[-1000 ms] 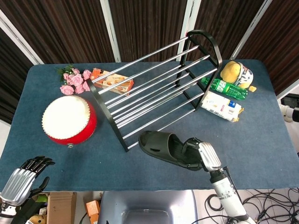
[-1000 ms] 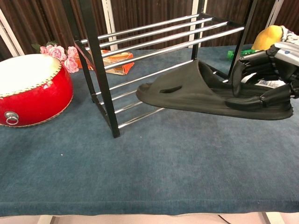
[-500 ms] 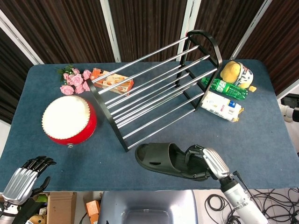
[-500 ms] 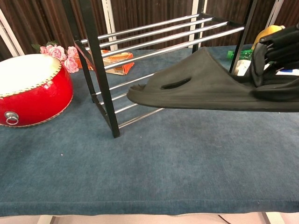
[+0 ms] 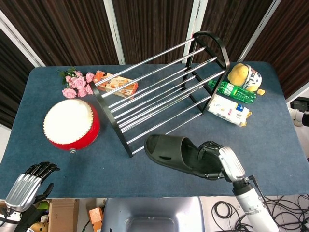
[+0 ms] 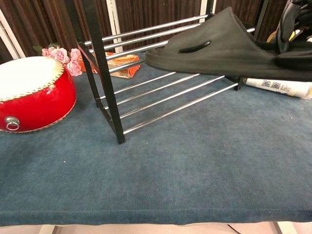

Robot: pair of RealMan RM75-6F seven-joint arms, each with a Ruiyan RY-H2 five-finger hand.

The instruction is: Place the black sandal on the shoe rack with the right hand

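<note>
Fingers of the right hand (image 5: 219, 162) are wrapped around the heel end of the black sandal (image 5: 176, 153), gripping it clear of the blue table (image 5: 58, 164), its toe pointing toward the rack (image 5: 161, 84). Seen from the chest camera, the sandal (image 6: 219, 41) hangs in the air level with the rack's upper rails (image 6: 161, 39), just in front of them, sole down and roughly flat; whether it touches a rail cannot be told. Only the dark fingertips of the right hand (image 6: 295, 36) show there, at the frame's right edge.

Low at the left corner of the head view, the left hand (image 5: 26, 186) hangs off the table's edge, holding nothing, its fingers loosely curved and apart.

Left of the rack sits a red drum (image 5: 71, 123), with pink flowers (image 5: 77, 83) behind it and an orange box (image 5: 115, 83) lying beside the rack's far left foot. To the right of the rack lie a green bottle (image 5: 231, 91), a white packet (image 5: 229, 110) and a yellow plush toy (image 5: 244, 76).
</note>
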